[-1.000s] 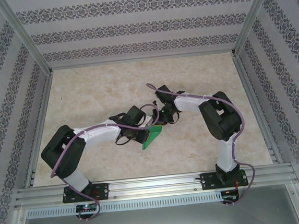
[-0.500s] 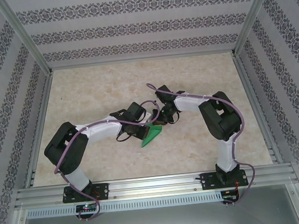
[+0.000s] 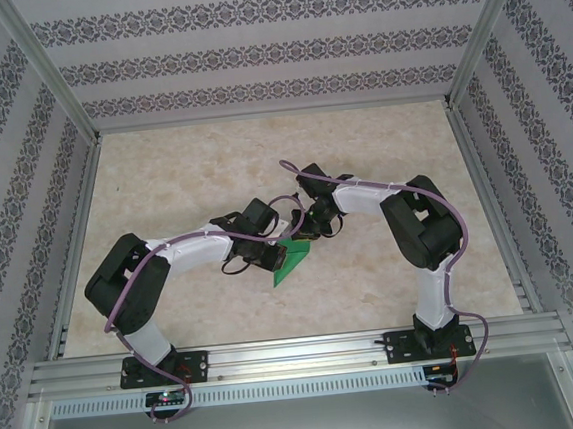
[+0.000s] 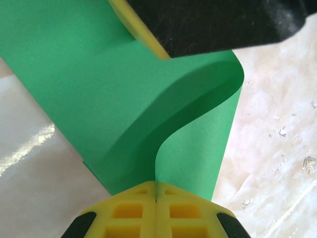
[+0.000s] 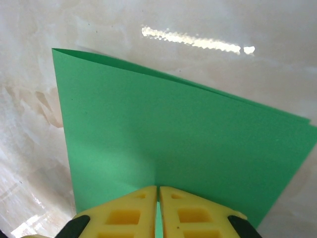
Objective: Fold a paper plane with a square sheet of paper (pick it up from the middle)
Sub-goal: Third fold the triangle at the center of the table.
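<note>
From above, my left arm has reached slightly toward three o'clock, crowding left gripper and right gripper over the folded sheet near the centre of the table. Left wrist: jaws clenched on its edge at six o'clock, paper bowing. Right wrist: jaws pinching the doubled sheet likewise. I judge a crease is forming.

There is one sheet of green paper. There are two robot arms: one left arm and one right arm. That makes two hands: the left hand and the right hand. There is one counter.
</note>
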You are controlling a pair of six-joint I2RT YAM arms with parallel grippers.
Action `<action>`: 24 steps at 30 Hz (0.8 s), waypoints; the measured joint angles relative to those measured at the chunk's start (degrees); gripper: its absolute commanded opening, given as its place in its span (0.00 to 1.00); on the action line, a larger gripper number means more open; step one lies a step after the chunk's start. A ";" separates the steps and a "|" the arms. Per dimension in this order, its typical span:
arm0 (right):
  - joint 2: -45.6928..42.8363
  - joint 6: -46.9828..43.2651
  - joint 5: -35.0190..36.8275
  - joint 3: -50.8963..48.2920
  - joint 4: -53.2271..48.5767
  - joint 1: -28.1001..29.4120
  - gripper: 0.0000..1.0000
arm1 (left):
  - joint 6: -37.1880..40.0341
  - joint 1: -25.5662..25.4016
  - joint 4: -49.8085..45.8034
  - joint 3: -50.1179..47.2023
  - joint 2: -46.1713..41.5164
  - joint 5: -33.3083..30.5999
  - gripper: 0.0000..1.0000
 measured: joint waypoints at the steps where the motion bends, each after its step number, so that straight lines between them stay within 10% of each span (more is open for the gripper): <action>1: 0.00 0.00 0.00 0.00 0.02 0.00 0.12 | -0.02 0.02 -0.02 0.00 0.00 -0.46 0.01; 24: 0.00 0.02 0.00 -0.02 0.15 0.00 0.12 | -0.11 0.02 -0.04 0.00 0.22 -3.41 0.01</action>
